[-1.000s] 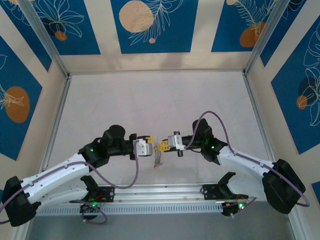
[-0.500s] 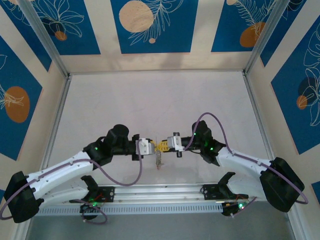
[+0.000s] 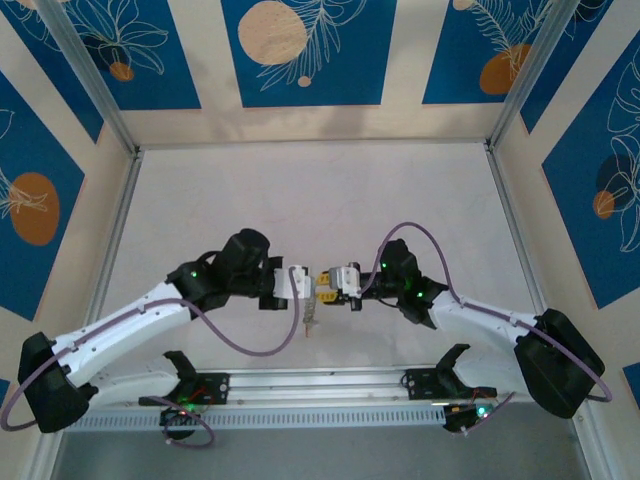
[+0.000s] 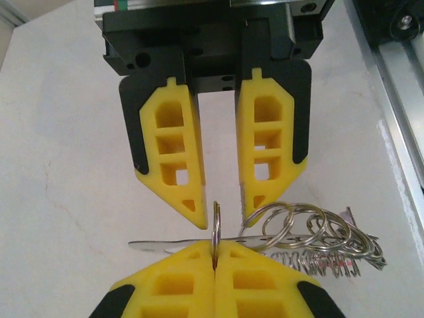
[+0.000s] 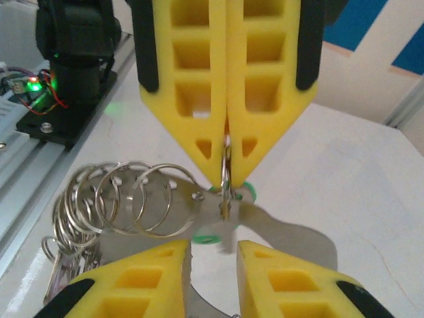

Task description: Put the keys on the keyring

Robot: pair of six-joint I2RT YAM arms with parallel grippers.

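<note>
One key [image 4: 162, 245], blade level, long axis sideways in left wrist view. One keyring [image 4: 215, 222], upright, edge-on, pinched tight in left gripper. Right gripper parted, empty. Roughly five trailing loops [image 4: 298, 228].

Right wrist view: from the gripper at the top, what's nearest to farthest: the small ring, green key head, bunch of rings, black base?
1. The small ring, pinched by the left gripper.
2. The green key head, just below.
3. The bunch of rings, off to the left.
4. The black base, far upper left.
</note>
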